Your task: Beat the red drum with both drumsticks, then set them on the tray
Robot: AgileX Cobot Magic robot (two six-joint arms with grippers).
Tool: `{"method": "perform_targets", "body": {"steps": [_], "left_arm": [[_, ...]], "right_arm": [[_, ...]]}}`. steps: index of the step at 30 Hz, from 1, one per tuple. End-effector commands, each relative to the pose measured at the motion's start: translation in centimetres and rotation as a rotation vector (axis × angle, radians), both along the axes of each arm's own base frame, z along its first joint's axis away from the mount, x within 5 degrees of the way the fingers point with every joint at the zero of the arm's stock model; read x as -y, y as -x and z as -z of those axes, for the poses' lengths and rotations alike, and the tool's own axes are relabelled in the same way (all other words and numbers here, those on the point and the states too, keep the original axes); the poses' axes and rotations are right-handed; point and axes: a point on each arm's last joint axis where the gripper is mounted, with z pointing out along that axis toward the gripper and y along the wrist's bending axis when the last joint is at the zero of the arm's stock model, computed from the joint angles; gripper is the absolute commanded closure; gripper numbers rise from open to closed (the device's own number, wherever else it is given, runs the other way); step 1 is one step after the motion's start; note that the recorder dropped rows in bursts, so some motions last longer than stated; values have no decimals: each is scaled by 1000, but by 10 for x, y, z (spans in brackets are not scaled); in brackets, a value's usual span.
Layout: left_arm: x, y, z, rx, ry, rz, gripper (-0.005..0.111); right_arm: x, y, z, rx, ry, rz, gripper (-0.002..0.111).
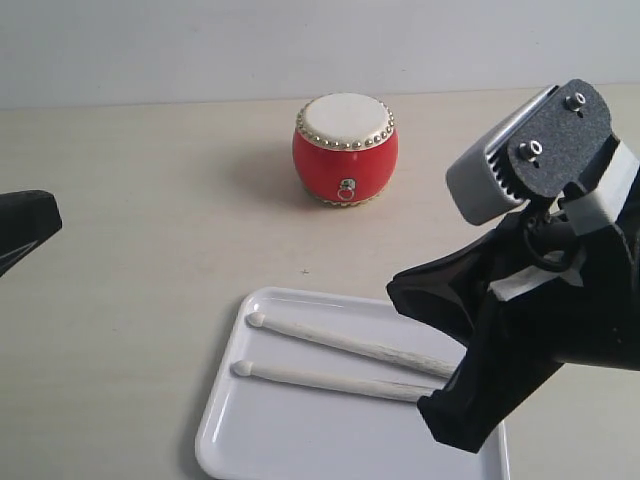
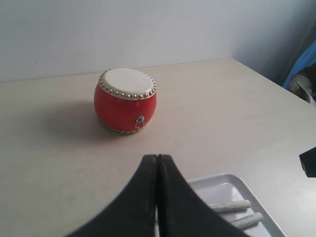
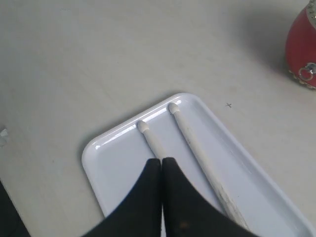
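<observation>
The red drum (image 1: 345,150) with its cream skin and gold studs stands upright on the far side of the table. Both pale drumsticks (image 1: 350,346) (image 1: 330,379) lie side by side on the white tray (image 1: 290,445) near the front, bead tips pointing left. My right gripper (image 1: 398,292) hangs above the tray's right half, shut and empty. In the right wrist view its tip (image 3: 162,160) covers part of one stick (image 3: 152,139); the other stick (image 3: 197,148) lies free beside it. My left gripper (image 2: 157,157) is shut and empty, away from the drum (image 2: 126,101) and the tray (image 2: 222,182).
The beige table (image 1: 150,300) runs back to a pale wall. The left arm (image 1: 25,225) shows only at the exterior view's left edge. The right arm's bulk hides the tray's right end and the sticks' butt ends.
</observation>
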Motion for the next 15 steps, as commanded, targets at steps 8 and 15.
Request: {"method": "perform_targets", "body": {"steps": [8, 15], "left_arm": [[-7, -2, 5, -32, 28, -74, 107], [-26, -5, 11, -59, 151, -128, 107]], "right_arm": [[1, 0, -2, 11, -22, 6, 108], [1, 0, -2, 11, -22, 6, 108]]}}
